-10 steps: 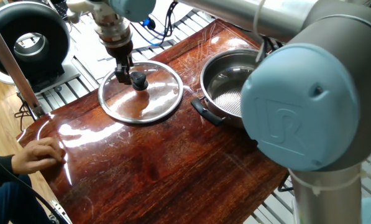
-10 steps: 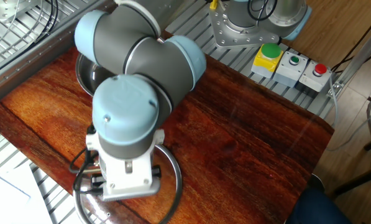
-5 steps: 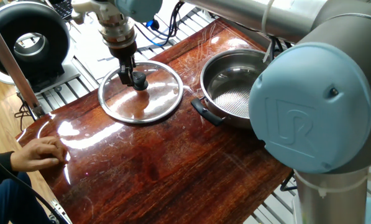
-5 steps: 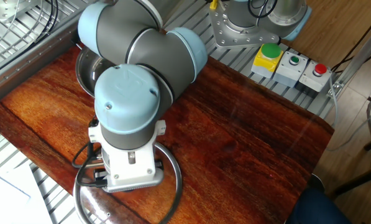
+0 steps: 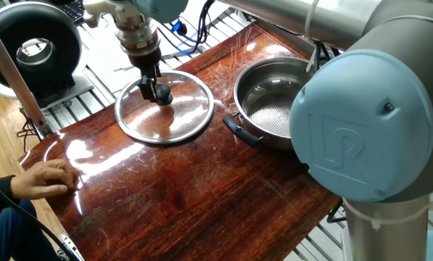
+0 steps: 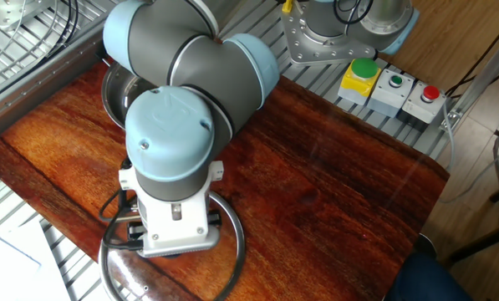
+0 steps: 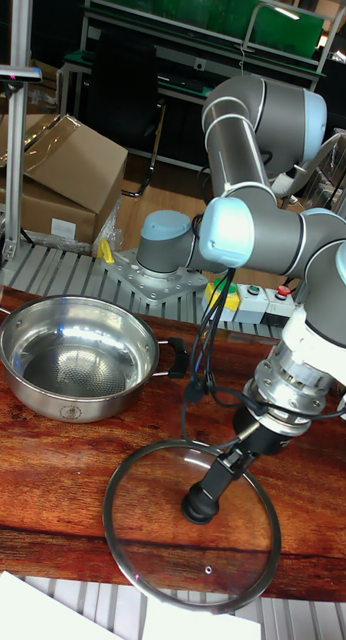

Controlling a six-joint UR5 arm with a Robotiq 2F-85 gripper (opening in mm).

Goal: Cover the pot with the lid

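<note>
The lid (image 5: 174, 119), clear glass with a steel rim, lies flat on the wooden table left of the pot (image 5: 268, 101). My gripper (image 5: 155, 91) reaches down at a slant onto the lid's black knob (image 5: 164, 95), its fingers wide open. The tall view shows the lid (image 7: 153, 545) near the table's front edge, the dark fingers (image 7: 225, 472) ending on the knob (image 7: 199, 507), and the pot (image 7: 78, 365) standing uncovered at the back left. From the other fixed view my wrist hides part of the lid (image 6: 235, 242), and the arm covers most of the pot (image 6: 117, 94).
A person's hand (image 5: 46, 178) rests on the table's left corner. A black round device (image 5: 32, 45) stands beyond the left edge. A box with coloured buttons (image 6: 391, 84) sits by the arm's base. White paper (image 7: 53, 612) lies at the front edge.
The gripper shifted a little right and down onto the lid's knob, then held still. Neither the lid nor the pot has moved.
</note>
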